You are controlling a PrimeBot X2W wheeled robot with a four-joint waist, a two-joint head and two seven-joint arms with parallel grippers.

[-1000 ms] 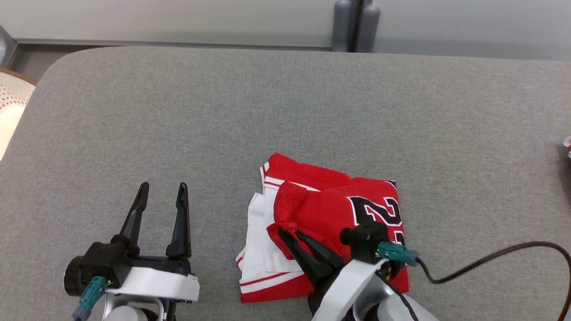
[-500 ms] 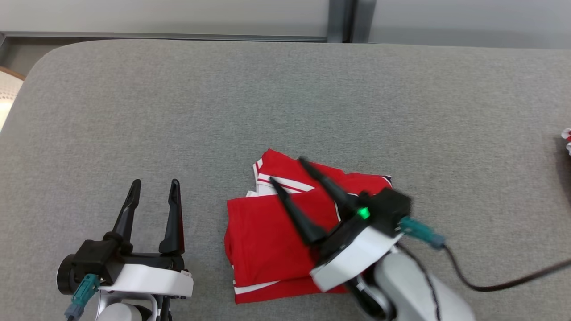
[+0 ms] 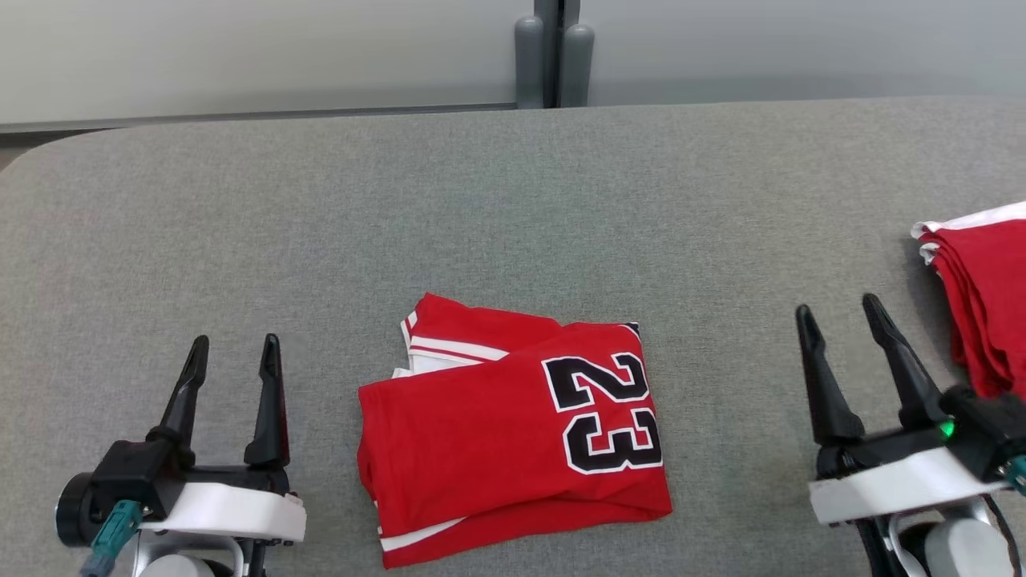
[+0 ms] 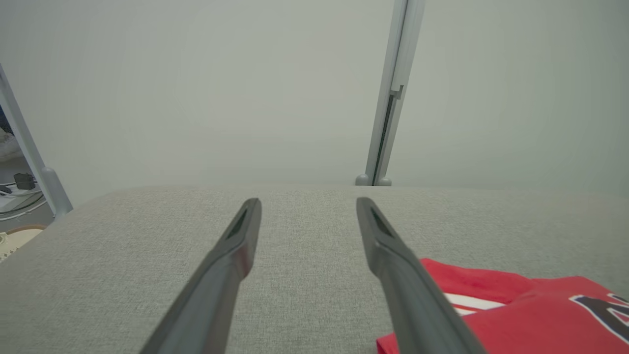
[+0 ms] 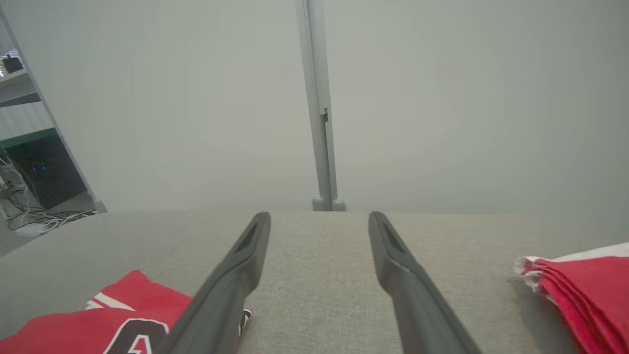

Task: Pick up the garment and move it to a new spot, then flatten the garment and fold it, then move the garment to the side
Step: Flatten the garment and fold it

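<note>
The garment (image 3: 513,433) is a red jersey with white trim and a black 23, folded into a rough square near the front middle of the grey table (image 3: 481,208). Its edge shows at the lower right of the left wrist view (image 4: 511,305) and at the lower left of the right wrist view (image 5: 88,324). My left gripper (image 3: 232,353) stands open to the garment's left, with nothing between its fingers. To the garment's right my right gripper (image 3: 838,316) is open and empty too, well apart from the cloth.
A stack of folded red and white garments (image 3: 982,296) lies at the table's right edge, just right of my right gripper, and shows in the right wrist view (image 5: 580,290). A grey post (image 3: 549,56) stands behind the table against a pale wall.
My right gripper let go of the garment's folded-over flap, opened, and drew back to the right. The jersey now lies folded with the 23 up. The head view has also shifted.
</note>
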